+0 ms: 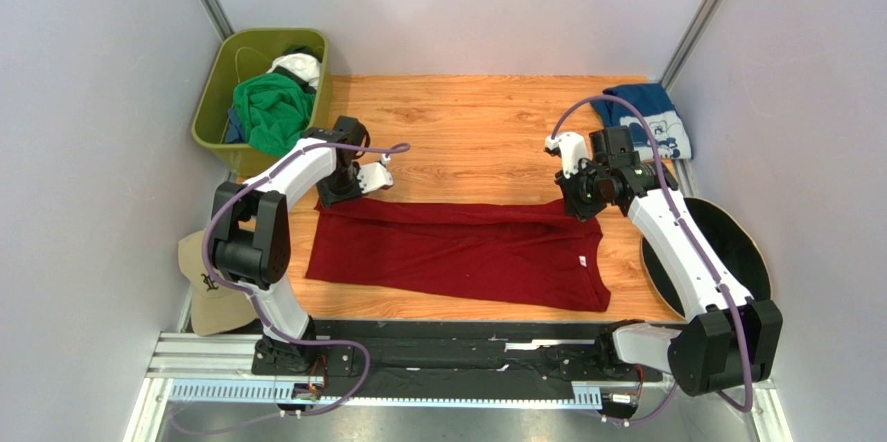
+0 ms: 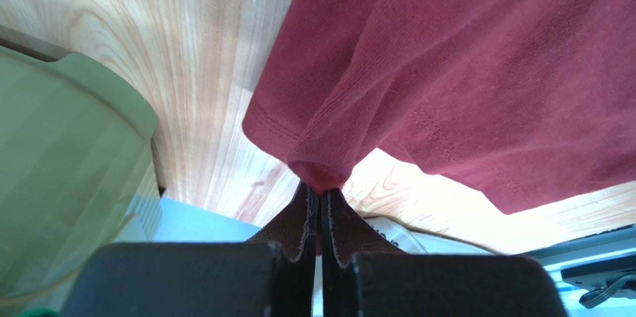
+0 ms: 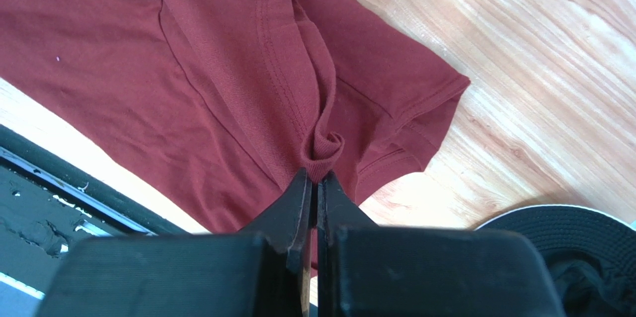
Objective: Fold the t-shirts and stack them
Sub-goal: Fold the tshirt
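The dark red t-shirt (image 1: 458, 255) lies spread in a wide band across the near half of the bench (image 1: 469, 130), its far edge drawn between the two hands. The left hand (image 2: 321, 196) is clenched on a bunched hem corner at the cloth's far left end. The right hand (image 3: 315, 181) is pinched tight on a puckered fold by a stitched hem at the far right end.

Beyond and left of the left hand stands a green bin (image 1: 217, 109) holding a bright green t-shirt (image 1: 273, 112) and something white, perhaps another garment. Nearer than that hand, by the arm's base, a tan cap (image 1: 208, 291) lies at the bench's left edge. Beyond the right hand, in the far right corner, sits a folded navy-blue t-shirt (image 1: 651, 122) with white print. A black hat (image 1: 729, 245) lies just right of the right hand, under that arm.

Bare wood stays open beyond the red cloth, between both hands
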Controlling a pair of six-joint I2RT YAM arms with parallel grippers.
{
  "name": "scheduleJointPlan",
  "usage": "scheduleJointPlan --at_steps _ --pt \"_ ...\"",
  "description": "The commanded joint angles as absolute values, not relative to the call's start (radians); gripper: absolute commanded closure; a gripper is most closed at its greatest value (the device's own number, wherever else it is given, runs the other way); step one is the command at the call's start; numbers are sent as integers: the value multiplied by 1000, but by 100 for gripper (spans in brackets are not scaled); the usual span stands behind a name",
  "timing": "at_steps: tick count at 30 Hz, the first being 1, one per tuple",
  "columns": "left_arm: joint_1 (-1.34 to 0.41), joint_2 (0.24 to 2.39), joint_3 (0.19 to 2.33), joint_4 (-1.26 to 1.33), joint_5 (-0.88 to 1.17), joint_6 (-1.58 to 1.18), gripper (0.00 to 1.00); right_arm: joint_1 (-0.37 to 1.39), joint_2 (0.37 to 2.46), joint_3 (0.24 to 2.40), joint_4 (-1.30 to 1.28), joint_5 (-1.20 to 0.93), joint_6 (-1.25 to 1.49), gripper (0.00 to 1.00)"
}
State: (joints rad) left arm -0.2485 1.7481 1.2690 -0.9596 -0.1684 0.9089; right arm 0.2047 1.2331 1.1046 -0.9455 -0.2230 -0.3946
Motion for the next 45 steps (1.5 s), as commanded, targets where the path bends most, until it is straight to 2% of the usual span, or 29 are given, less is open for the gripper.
scheduleJointPlan --at_steps 1,8,12,18,45 --pt "-253 1723 1255 -969 -192 890 100 213 1189 1082 -951 -239 -399 100" --pt "-256 1755 1241 -969 -184 874 99 216 1164 1035 -954 -232 -403 100" --pt "-262 1782 1246 -971 -189 862 94 221 1167 1006 -943 -216 -411 100" --pt "-276 1822 1262 -1005 -178 835 73 224 1177 983 -927 -216 -413 100" --pt "-291 1683 1144 -1051 -120 769 70 225 1140 899 -931 -196 -477 100"
